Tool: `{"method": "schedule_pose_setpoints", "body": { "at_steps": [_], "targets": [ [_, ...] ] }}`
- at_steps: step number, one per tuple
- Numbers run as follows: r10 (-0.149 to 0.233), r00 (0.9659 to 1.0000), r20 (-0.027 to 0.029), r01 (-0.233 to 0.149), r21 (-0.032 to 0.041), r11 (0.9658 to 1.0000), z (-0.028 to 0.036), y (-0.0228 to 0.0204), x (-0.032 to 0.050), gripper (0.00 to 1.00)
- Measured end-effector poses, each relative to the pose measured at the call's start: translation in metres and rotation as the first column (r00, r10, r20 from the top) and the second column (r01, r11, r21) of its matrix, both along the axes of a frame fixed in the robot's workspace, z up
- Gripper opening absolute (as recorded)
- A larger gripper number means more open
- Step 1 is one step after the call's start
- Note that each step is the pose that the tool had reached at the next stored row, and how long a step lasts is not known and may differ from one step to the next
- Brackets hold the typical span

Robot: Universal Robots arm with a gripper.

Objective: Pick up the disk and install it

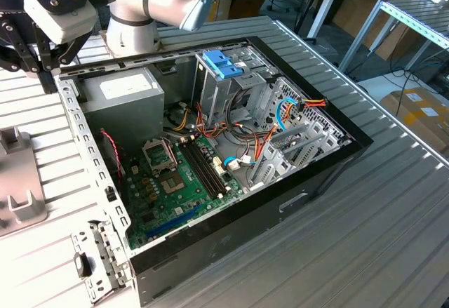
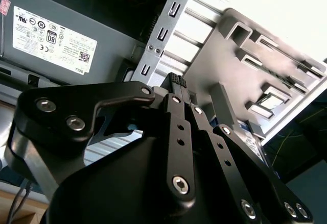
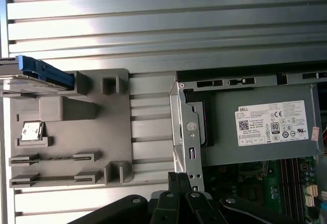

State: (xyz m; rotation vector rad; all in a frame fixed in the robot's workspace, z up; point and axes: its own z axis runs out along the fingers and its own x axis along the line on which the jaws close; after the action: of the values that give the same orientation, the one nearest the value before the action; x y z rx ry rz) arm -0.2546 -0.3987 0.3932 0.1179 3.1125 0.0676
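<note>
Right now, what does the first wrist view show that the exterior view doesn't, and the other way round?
First wrist view's own: the disk, resting at the grey holder's edge. Exterior view's own: the blue tabbed piece atop the drive cage, and the orange cables. Shared: the power supply, the motherboard, and the gripper, shut.

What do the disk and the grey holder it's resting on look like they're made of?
Disk: grey body with a dull sheen, likely metal; its light-blue rail looks like moulded plastic. Holder: uniform matte grey with blocky slots, probably plastic.
</note>
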Motion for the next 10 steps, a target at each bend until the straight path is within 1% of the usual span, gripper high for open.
{"method": "schedule_pose_setpoints", "body": {
  "at_steps": [5,10],
  "targets": [
    [0.0,1.0,0.0001,0.0,0.0001,1.0,-0.0001,0.0,-0.0057,0.11],
    [0.0,1.0,0.0,0.0,0.0,1.0,-0.0001,0.0,-0.0092,0.11]
  ]
}}
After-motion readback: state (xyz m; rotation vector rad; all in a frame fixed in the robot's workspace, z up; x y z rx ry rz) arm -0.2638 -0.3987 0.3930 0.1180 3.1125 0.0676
